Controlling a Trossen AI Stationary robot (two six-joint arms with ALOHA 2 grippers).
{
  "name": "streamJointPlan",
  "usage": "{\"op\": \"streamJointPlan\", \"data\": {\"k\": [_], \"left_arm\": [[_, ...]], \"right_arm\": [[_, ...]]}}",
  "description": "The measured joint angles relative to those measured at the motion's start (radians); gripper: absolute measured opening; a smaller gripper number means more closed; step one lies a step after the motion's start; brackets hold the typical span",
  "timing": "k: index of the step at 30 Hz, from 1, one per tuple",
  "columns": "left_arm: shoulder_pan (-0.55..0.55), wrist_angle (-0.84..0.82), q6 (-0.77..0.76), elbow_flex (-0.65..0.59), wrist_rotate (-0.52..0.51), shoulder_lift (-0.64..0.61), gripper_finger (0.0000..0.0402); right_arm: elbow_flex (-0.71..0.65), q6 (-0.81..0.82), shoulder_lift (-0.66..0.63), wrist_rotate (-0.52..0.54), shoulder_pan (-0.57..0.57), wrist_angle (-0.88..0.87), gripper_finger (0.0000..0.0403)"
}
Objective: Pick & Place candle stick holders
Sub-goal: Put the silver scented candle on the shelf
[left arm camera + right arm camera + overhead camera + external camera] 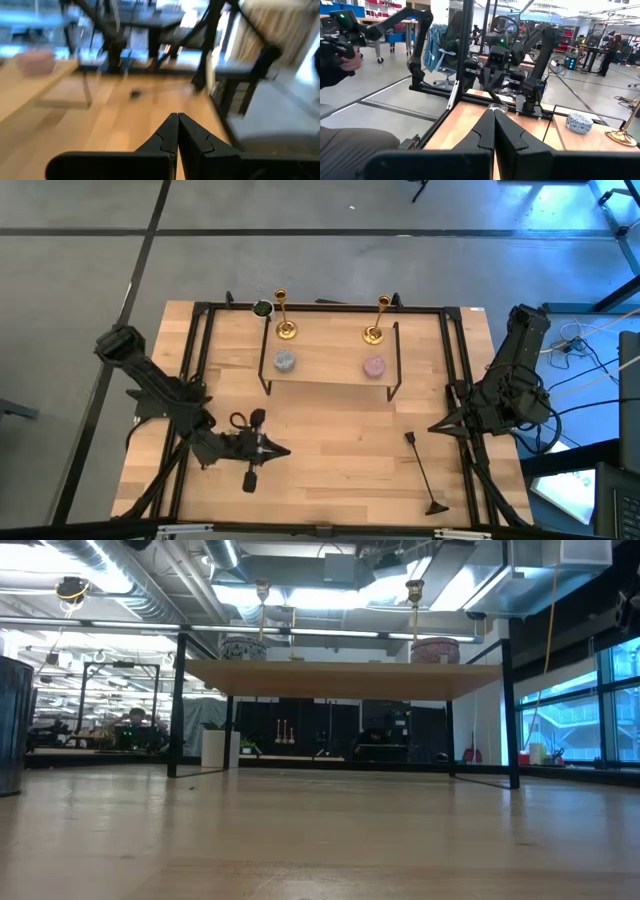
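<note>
Candle stick holders: two slim brass pieces are seen upright on a small raised shelf [330, 370] at the far side of the bench [330, 470]; the left candle stick holder [285, 315] and the right candle stick holder [377, 320] stand well apart, near the shelf's back edge.
Neighbours: a blue-grey candle [285, 361] is set in front of the left holder, a pink candle [373, 366] in front of the right one; a small white pot with a dark green plant sits just beside the left holder.
Left gripper [283, 451]: well above the near-left bench, well apart from the shelf; jaws are seen closed tip to tip in the left wrist view, nothing held.
Right gripper [436, 427]: parked by the right frame rail; jaws pressed together in the right wrist view, empty.
Other item: a thin black rod with a flared end [422, 472] lies on the near-right bench.
Room: a person's hand on a controller is seen in the right wrist view, beyond the bench.
Handling, judged: metal, stiff, smooth and likely slippery; top-heavy look offset by the flared base, so tipping is a risk if nudged.
Hold point, judged: mid-stem, jaws closed squarely across it, lifted straight up clear of the candle in front.
Progress, judged: neither holder grasped yet.
</note>
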Motion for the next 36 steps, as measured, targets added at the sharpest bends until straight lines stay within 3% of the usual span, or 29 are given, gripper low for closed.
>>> {"op": "streamJointPlan", "data": {"k": [5,10,14,21,29,36], "left_arm": [[-0.022,-0.324,-0.211,0.054,-0.007,-0.089,0.0002],[-0.050,-0.484,-0.493,0.057,-0.089,-0.171,0.0002],[-0.067,-0.588,-0.616,0.057,-0.111,-0.184,0.0002],[-0.071,-0.799,-0.833,0.057,-0.026,-0.185,0.0002],[-0.071,-1.186,-1.076,0.153,0.041,-0.184,0.0002],[-0.070,-1.356,-1.110,0.282,0.121,-0.166,0.0002]], "right_arm": [[0.000,0.007,0.000,0.000,0.000,-0.001,0.0000],[0.000,0.007,0.000,0.000,0.000,-0.004,0.0000],[0.000,0.009,0.000,0.000,0.000,-0.004,0.0000],[0.000,0.010,0.000,0.000,0.000,-0.003,0.0000],[0.000,0.010,0.000,0.000,0.000,-0.004,0.0000],[0.000,0.010,0.000,0.000,0.000,-0.004,0.0000]]}}
